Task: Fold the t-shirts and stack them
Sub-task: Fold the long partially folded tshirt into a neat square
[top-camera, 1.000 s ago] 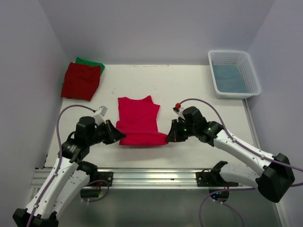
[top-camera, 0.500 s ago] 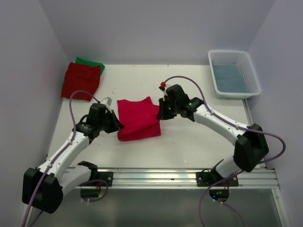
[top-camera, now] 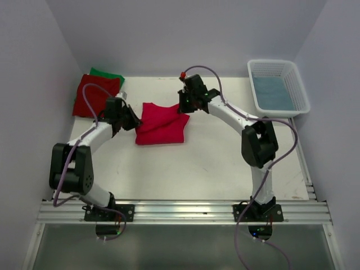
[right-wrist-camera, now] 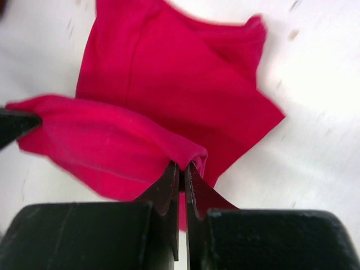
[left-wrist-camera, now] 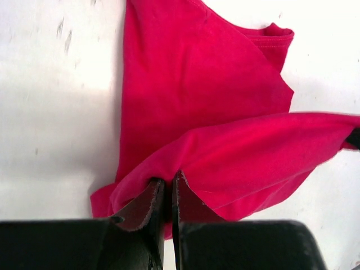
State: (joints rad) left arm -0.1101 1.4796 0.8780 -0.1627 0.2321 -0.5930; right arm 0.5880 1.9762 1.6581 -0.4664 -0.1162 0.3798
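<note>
A bright crimson-pink t-shirt (top-camera: 160,125) lies half folded in the middle of the table. Its near hem is lifted and carried over its far part. My left gripper (top-camera: 134,122) is shut on the left corner of that hem (left-wrist-camera: 169,171), and my right gripper (top-camera: 183,108) is shut on the right corner (right-wrist-camera: 188,157). The raised hem hangs stretched between the two grippers above the flat lower layer (left-wrist-camera: 191,84). At the far left lies a folded darker red t-shirt (top-camera: 93,95) on top of a green t-shirt (top-camera: 108,73), of which only an edge shows.
A white latticed basket (top-camera: 278,87) with blue cloth inside stands at the far right corner. Walls close in the table at the back and on both sides. Both arms reach far out over the table.
Both grippers have carried the near hem of the crimson-pink t-shirt away from the front edge and over the shirt's far part, folding it in half. The arms have stretched out.
</note>
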